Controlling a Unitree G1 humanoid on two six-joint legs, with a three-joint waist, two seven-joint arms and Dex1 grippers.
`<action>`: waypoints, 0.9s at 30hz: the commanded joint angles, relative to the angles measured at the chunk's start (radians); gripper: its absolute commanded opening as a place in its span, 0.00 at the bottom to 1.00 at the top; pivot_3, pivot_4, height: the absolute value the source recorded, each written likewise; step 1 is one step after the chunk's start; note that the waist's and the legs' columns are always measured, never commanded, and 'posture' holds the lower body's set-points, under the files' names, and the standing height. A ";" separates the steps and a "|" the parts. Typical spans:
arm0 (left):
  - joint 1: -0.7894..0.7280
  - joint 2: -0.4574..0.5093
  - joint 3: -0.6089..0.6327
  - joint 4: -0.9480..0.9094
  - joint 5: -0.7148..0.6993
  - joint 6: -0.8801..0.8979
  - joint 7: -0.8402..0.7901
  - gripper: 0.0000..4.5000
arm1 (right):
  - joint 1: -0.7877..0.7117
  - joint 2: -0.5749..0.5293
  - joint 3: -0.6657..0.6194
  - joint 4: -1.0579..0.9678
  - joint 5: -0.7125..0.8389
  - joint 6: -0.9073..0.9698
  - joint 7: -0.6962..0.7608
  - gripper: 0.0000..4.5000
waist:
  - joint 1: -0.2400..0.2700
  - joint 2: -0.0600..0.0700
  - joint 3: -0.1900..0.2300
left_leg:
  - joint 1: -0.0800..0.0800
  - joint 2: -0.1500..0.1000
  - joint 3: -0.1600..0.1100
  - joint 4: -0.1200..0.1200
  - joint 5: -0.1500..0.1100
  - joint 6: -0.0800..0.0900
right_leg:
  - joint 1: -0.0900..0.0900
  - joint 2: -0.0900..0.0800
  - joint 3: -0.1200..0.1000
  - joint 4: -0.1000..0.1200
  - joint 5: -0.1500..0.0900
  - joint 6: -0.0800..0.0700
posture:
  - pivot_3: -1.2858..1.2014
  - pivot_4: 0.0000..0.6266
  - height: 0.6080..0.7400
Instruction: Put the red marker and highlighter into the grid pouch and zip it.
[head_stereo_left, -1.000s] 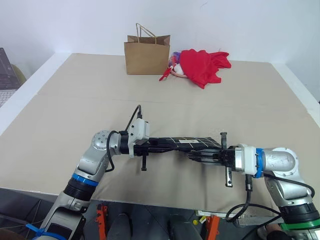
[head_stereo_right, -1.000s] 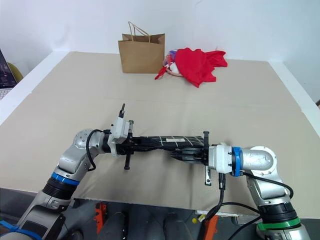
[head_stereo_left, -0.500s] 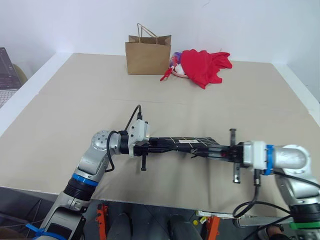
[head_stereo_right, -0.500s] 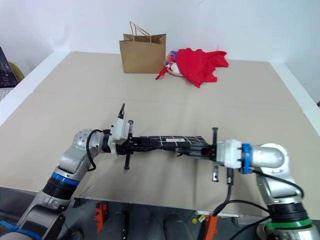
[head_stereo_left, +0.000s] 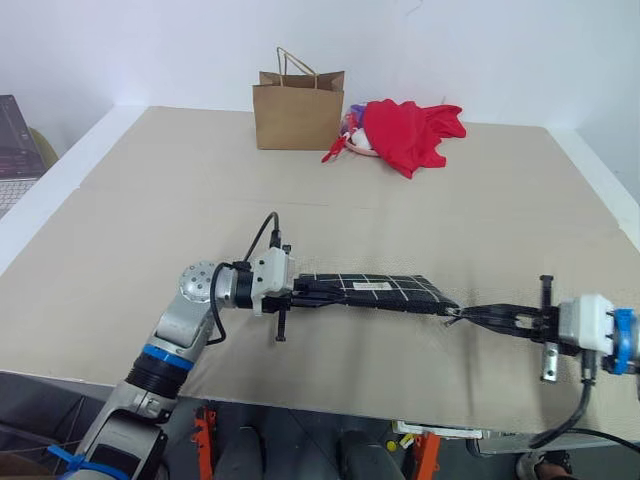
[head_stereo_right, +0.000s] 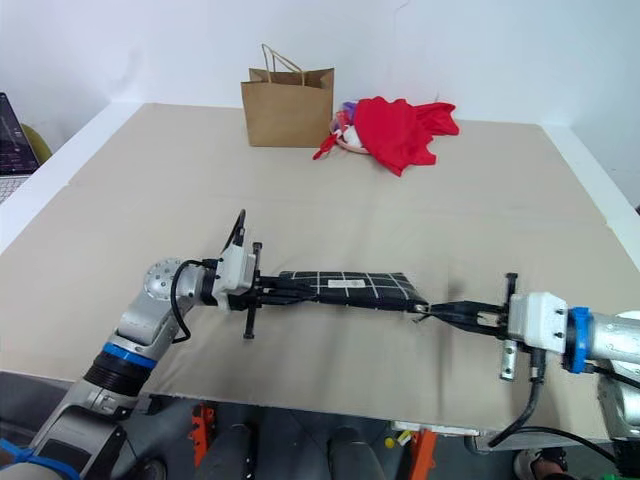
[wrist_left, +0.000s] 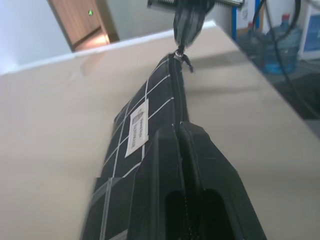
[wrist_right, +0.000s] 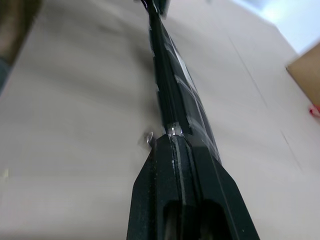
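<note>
Since a second ago our right gripper (head_stereo_left: 455, 314) has swung out to our right, dragging the zipper pull to the far end of the grid pouch (head_stereo_left: 375, 290). We see the pouch stretched between both grippers above the table (head_stereo_left: 150, 220), our left gripper (head_stereo_left: 300, 293) pinching its left end, the right pinching the pull. Black fabric, white grid lines, small white label; its zipper looks closed.

The grid pouch (head_stereo_right: 345, 286) looks like matt black woven cloth with a sewn white label. The table (head_stereo_left: 150, 200) has a smooth, matt beige top. Far back stand a brown paper bag (head_stereo_left: 297, 107) and crumpled red cloth (head_stereo_left: 405, 133).
</note>
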 joint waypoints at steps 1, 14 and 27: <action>-0.021 0.029 0.039 0.026 0.007 -0.019 0.003 0.00 | 0.009 -0.029 -0.080 0.010 0.012 -0.001 -0.007 0.02 | -0.002 0.000 0.000 | 0.000 0.000 0.000 0.000 0.000 0.000 | 0.000 0.000 0.000 0.000 0.000 0.000 | 0.52 0.24 1.00; -0.062 0.037 0.009 0.058 0.007 0.040 -0.034 0.31 | -0.029 0.001 0.004 -0.215 0.162 0.394 -0.172 0.23 | -0.003 0.000 0.000 | 0.000 0.000 0.000 0.000 0.000 0.000 | 0.000 0.000 0.000 0.000 0.000 0.000 | 0.52 0.24 1.00; 0.007 0.147 0.209 0.024 -0.005 0.336 0.257 1.00 | -0.062 0.076 -0.102 -0.103 0.279 0.774 -0.425 0.99 | -0.002 0.000 0.000 | -0.001 0.000 -0.002 -0.002 -0.001 0.001 | 0.000 0.000 -0.002 0.000 -0.003 0.000 | 0.52 0.24 1.00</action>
